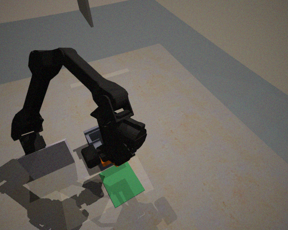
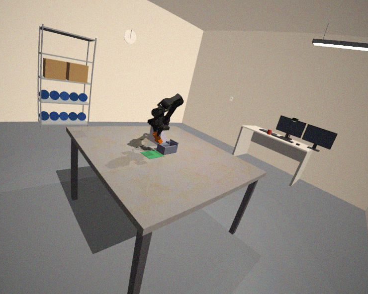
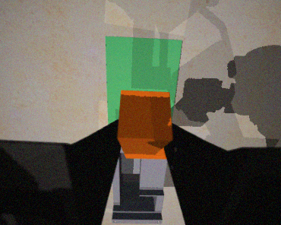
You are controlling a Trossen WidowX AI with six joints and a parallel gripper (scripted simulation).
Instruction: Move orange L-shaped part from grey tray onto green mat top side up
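The orange L-shaped part (image 3: 144, 123) is hanging pinched between the gripper (image 3: 144, 148) fingers, above the grey tray (image 3: 137, 190); the green mat (image 3: 143, 66) is lying just ahead.

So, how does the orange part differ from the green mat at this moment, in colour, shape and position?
The orange part is a thick block, while the green mat is a thin flat sheet. The orange part is held in the gripper, clear of the table, while the green mat lies flat on the table. In the exterior view the orange part hangs tilted; the green mat is level. Only the mat sits beside the grey tray.
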